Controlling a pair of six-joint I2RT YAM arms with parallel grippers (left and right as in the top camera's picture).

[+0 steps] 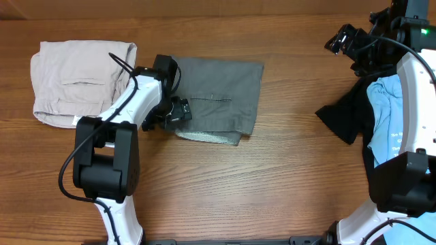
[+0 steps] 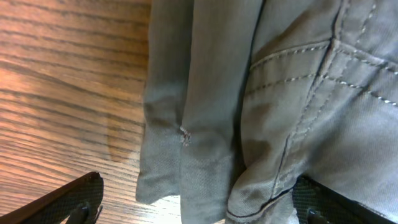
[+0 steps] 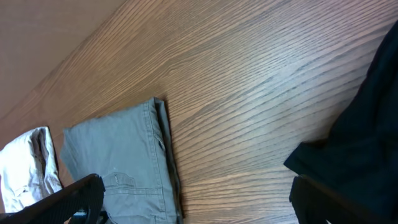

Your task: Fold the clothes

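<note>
The medium-grey shorts (image 1: 221,95) lie folded flat mid-table, with a lighter lining edge showing at the front. They fill the left wrist view (image 2: 261,106), where a pocket seam shows. My left gripper (image 1: 176,112) is at their left front edge. It is open (image 2: 199,211), with the fabric's edge lying between the two fingers. My right gripper (image 1: 340,39) is up at the far right, open and empty (image 3: 199,205). It looks down on the grey shorts (image 3: 124,165).
Folded beige shorts (image 1: 78,82) lie at the far left, also in the right wrist view (image 3: 28,165). A light blue printed T-shirt (image 1: 388,119) and a black garment (image 1: 347,116) are heaped at the right by the right arm. The black garment also shows in the right wrist view (image 3: 364,118).
</note>
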